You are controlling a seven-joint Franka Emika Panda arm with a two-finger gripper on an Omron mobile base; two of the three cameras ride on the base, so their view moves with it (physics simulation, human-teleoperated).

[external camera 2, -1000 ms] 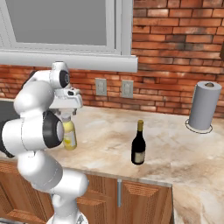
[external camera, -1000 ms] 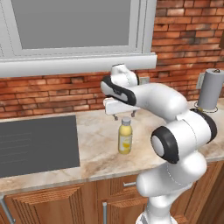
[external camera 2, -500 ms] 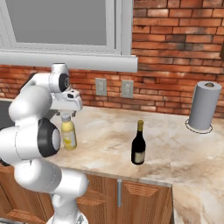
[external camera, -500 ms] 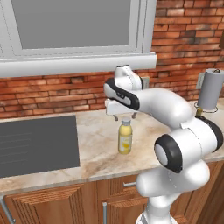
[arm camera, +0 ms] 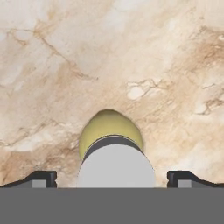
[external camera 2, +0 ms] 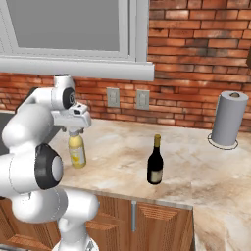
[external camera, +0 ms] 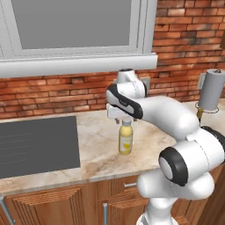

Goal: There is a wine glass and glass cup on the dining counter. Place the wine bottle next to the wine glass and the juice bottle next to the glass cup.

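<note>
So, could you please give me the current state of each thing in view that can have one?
Juice bottle: upright on the worktop, capped, directly under the gripper, not gripped.
Wine bottle: upright on the worktop, foil top on, untouched, apart from the juice bottle.
Gripper: jaws open, either side of the juice bottle's cap.
Paper towel roll: upright on its holder by the wall.

No legible text on the juice bottle (external camera: 125, 139) or the wine bottle (external camera 2: 155, 166).
</note>
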